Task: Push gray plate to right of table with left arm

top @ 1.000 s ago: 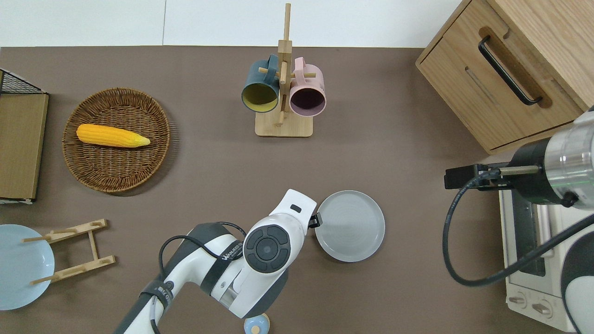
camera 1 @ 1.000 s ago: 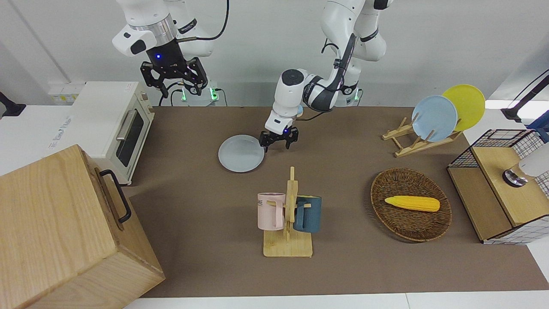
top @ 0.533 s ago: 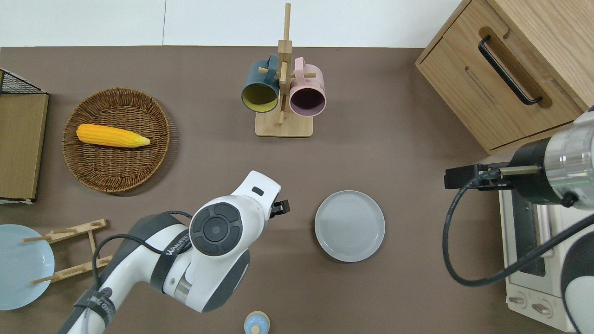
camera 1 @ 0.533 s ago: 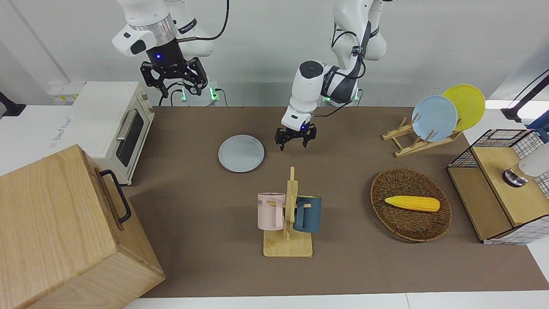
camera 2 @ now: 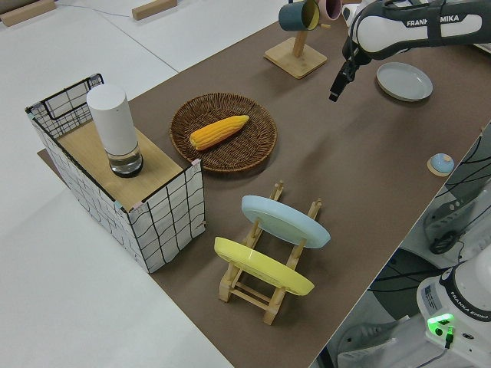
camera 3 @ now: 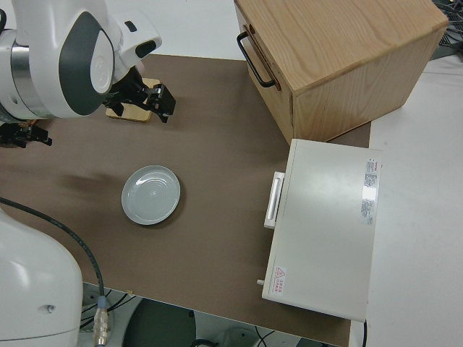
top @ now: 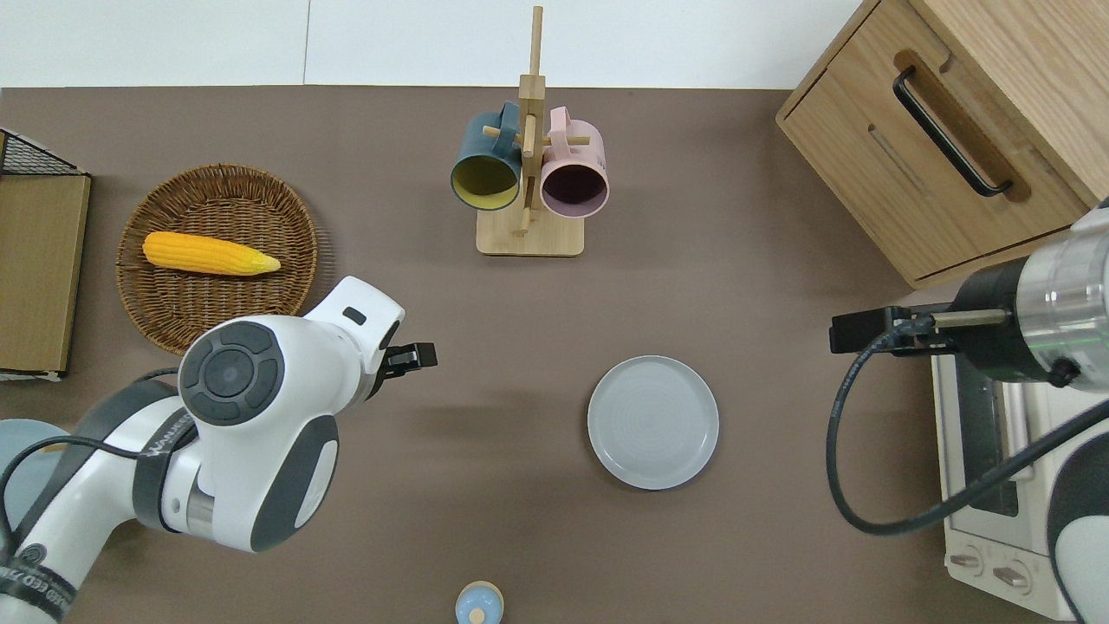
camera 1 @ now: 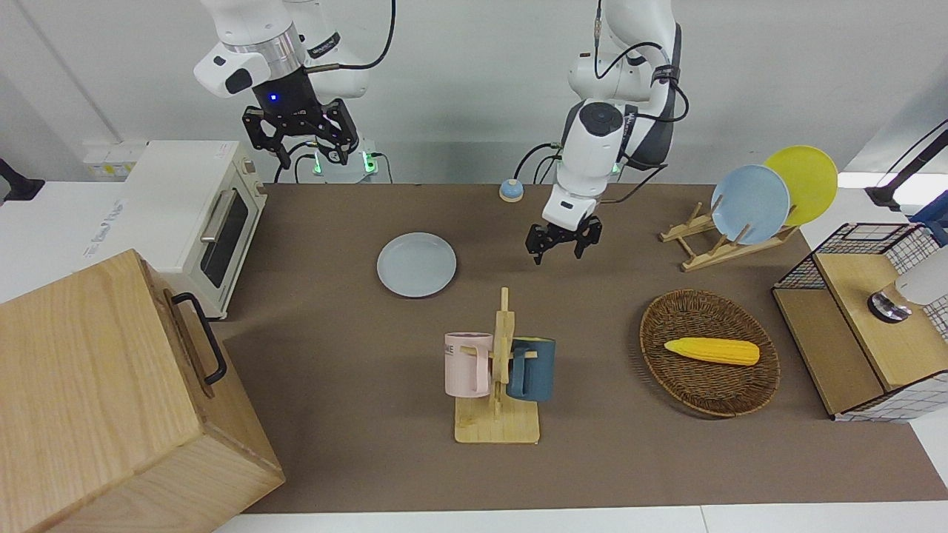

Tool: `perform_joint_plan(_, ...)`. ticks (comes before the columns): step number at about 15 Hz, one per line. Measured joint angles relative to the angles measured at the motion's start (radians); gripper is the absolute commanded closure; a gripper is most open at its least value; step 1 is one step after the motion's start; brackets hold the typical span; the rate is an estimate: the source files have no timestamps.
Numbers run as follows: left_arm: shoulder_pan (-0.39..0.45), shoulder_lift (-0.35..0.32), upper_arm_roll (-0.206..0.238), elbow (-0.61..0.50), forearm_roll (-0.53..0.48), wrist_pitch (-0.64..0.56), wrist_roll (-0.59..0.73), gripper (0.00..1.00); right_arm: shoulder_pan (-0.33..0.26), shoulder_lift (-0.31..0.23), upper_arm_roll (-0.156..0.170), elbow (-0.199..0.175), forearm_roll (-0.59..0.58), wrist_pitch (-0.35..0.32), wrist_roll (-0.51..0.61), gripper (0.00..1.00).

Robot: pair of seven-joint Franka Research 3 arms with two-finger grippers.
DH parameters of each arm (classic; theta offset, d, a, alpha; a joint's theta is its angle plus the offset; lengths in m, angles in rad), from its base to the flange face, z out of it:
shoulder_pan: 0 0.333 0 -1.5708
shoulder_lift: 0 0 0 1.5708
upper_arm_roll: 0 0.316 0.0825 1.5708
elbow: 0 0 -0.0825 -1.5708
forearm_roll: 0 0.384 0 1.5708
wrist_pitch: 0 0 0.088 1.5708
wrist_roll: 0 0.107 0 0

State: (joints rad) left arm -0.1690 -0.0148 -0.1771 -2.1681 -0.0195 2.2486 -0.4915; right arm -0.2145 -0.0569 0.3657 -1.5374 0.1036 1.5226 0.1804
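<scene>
One gray plate [top: 652, 422] lies flat, left pincer [top: 422, 356] apart.

brown table [top: 762, 286], w/ gray plate [top: 652, 422], mug rack [top: 529, 238], basket [top: 217, 260], plate rack [camera 1: 715, 248], toaster oven [camera 1: 196, 215]

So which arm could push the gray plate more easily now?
Probably the left: its claw hangs low over bare table beside the gray plate. The right arm is parked.
</scene>
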Motion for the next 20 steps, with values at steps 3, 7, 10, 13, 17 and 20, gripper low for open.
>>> perform_joint_plan(3, 0.044, -0.020, 0.001, 0.000, -0.001, -0.013, 0.045, 0.01, 0.000, 0.000, 0.000, 0.000, 0.000, 0.000, 0.000, 0.005)
perform_joint_plan(7, 0.101, -0.050, 0.002, 0.047, -0.002, -0.121, 0.126, 0.01, 0.000, 0.000, 0.000, 0.000, 0.000, 0.000, 0.000, 0.005)
perform_joint_plan(10, 0.126, -0.060, 0.035, 0.152, -0.002, -0.257, 0.194, 0.01, 0.000, 0.000, 0.000, 0.000, 0.000, 0.000, 0.000, 0.005)
perform_joint_plan(13, 0.127, -0.064, 0.086, 0.243, -0.002, -0.367, 0.239, 0.01, 0.000, 0.000, 0.000, 0.000, 0.000, 0.000, 0.000, 0.005)
perform_joint_plan(17, 0.127, -0.116, 0.111, 0.264, -0.002, -0.431, 0.250, 0.01, 0.000, 0.000, 0.000, 0.000, 0.000, 0.000, 0.000, 0.005)
perform_joint_plan(20, 0.127, -0.143, 0.128, 0.339, -0.002, -0.535, 0.257, 0.01, 0.000, 0.000, 0.000, 0.000, 0.000, 0.000, 0.000, 0.005)
